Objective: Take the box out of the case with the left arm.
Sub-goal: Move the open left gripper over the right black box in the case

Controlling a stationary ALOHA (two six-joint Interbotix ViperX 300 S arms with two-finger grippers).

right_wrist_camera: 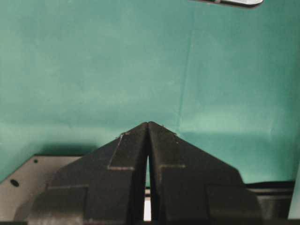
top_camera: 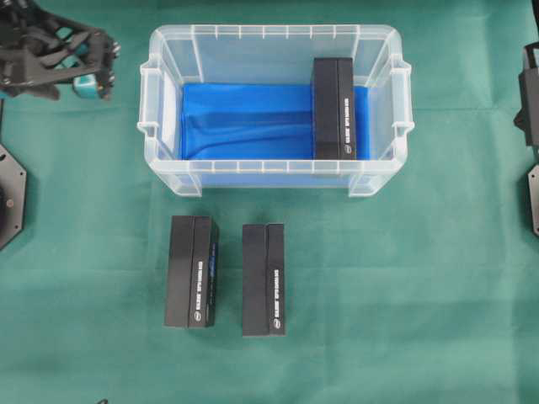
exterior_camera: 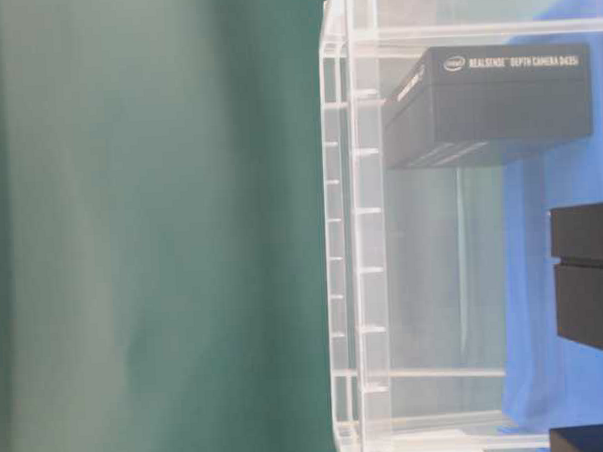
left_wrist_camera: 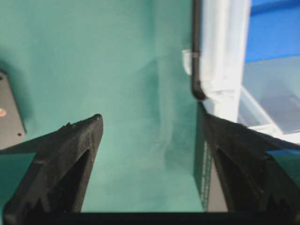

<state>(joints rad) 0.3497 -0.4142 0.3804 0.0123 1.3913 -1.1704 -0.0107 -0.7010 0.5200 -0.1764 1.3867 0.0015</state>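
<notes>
Spread wide and holding nothing, our left gripper (left_wrist_camera: 147, 124) hangs over the green cloth (top_camera: 404, 278) just outside the case's left end; in the overhead view we see the left arm (top_camera: 59, 55) at the upper left, clear of the case (top_camera: 168, 164). From the left wrist camera its two black fingers (left_wrist_camera: 70, 150) frame bare cloth, with the case's white ribbed rim just beyond the right-hand finger. We find the box (top_camera: 334, 108) inside the case, standing on edge on the blue lining (top_camera: 244, 118) against the right end wall, its long side running from the far wall to the near one. The table-level view shows the same box through the clear wall, white lettering on its face. Two more black boxes lie on the cloth in front of the case, the left one (top_camera: 191, 271) and the right one (top_camera: 264, 279) side by side and apart. Our right gripper (right_wrist_camera: 148, 125) has its fingers pressed together on nothing above the cloth.
</notes>
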